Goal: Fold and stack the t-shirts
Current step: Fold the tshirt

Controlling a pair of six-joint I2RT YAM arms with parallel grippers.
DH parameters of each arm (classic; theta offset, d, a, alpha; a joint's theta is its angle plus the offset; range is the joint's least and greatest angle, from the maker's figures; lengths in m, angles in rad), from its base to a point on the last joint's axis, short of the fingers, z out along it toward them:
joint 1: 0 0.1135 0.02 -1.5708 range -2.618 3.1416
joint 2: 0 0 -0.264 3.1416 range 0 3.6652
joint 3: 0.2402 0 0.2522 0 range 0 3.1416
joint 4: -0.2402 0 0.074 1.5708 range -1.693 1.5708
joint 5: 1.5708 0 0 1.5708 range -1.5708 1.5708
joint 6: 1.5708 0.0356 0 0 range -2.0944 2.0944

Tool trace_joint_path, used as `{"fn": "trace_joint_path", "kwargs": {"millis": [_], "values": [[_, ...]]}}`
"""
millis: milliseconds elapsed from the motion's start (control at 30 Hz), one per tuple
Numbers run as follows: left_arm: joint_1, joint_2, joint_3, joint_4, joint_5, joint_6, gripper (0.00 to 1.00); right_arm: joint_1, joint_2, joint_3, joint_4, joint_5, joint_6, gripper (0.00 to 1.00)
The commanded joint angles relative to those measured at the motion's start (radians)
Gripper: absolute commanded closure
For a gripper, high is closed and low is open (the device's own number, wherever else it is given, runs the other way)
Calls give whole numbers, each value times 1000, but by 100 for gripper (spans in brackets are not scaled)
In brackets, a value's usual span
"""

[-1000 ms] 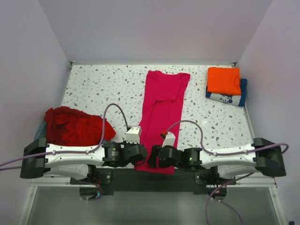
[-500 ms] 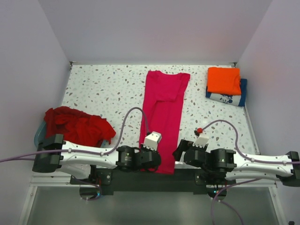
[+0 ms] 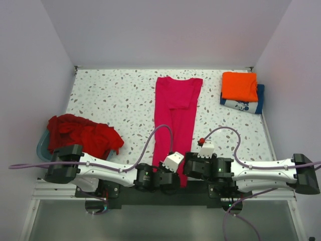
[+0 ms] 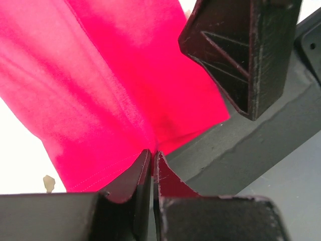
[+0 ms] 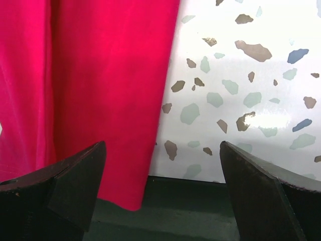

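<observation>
A magenta-pink t-shirt [image 3: 174, 113], folded into a long strip, lies down the middle of the table, its near hem hanging over the front edge. My left gripper [image 3: 175, 179] is shut on that hem [image 4: 150, 120]; the cloth puckers at the fingertips [image 4: 143, 165]. My right gripper [image 3: 185, 172] is open, with the shirt's near right corner [image 5: 125, 186] between its fingers [image 5: 75, 175]. An orange t-shirt [image 3: 239, 86] lies folded on a navy one with white print [image 3: 245, 105] at the back right. Dark red t-shirts [image 3: 83, 134] are piled at the left.
The red pile sits in a pale blue tub [image 3: 42, 146] at the table's left edge. The speckled table [image 3: 115, 95] is walled at the back and sides. A dark mounting bar [image 5: 195, 216] runs under the front edge. The right gripper's finger [image 4: 241, 50] shows in the left wrist view.
My left gripper has moved a little right and toward the front edge, staying shut. My right gripper swung out right, then came back left to the shirt's corner.
</observation>
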Motion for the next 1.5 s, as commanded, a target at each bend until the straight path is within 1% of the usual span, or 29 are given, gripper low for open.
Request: {"fn": "trace_joint_path", "kwargs": {"millis": [0, 233, 267, 300, 367, 400, 467, 500, 533, 567, 600, 633, 700, 733, 767, 800, 833, 867, 900, 1000, 1100, 1233, 1467], "values": [[-13, -12, 10, -35, -24, -18, 100, -1, 8, 32, 39, 26, -3, 1], [-28, -26, 7, -61, -15, -18, 100, -1, 23, 32, 40, 14, -4, 1], [-30, -28, 10, -63, -13, -18, 98, -1, 31, 32, 42, 10, -4, 1], [-31, -29, 13, -69, -14, -22, 90, 1, 43, 33, 43, 7, -4, 1], [-34, -38, 13, -104, -24, -48, 79, -1, 58, 38, 53, 1, -7, 1], [-34, -55, 13, -129, -28, -58, 62, -1, 74, 39, 59, -2, -10, 1], [-40, -83, 18, -162, -39, -93, 44, -1, 86, 49, 74, -9, -21, 1], [-42, -100, 24, -184, -48, -110, 30, -1, 94, 53, 76, -14, -26, 1], [-48, -145, 30, -240, -80, -131, 25, -1, 106, 58, 79, -19, -29, 2], [-48, -169, 33, -271, -99, -186, 21, -1, 114, 70, 77, -26, -36, 2], [-48, -228, 35, -331, -117, -217, 16, -1, 120, 75, 76, -31, -41, 1], [-48, -259, 30, -356, -149, -277, 14, 1, 130, 79, 76, -34, -47, 1], [-47, -345, -3, -402, -175, -323, 9, 1, 138, 89, 82, -48, -55, 1], [-27, -368, -38, -409, -179, -349, 8, 1, 143, 87, 94, -60, -59, 1], [-10, -391, -39, -416, -169, -360, 8, 1, 141, 82, 103, -60, -60, 2], [8, -408, -87, -416, -157, -366, 8, 1, 141, 78, 112, -77, -61, 1], [51, -442, -115, -399, -122, -366, 8, 1, 141, 72, 123, -85, -61, 2], [71, -456, -140, -384, -102, -360, 9, 1, 143, 58, 144, -94, -61, 2], [84, -469, -184, -364, -85, -354, 9, 1, 147, 50, 157, -104, -60, 2], [104, -505, -247, -246, -45, -332, 10, 4, 180, 35, 197, -146, -60, 4], [110, -486, -264, -215, -41, -334, 11, 18, 228, 35, 224, -172, -55, 5], [108, -453, -280, -157, -27, -329, 11, 54, 261, 32, 231, -183, -5, 5], [113, -391, -323, -71, 5, -335, 11, 88, 204, -17, 215, -186, 60, 6]]}}
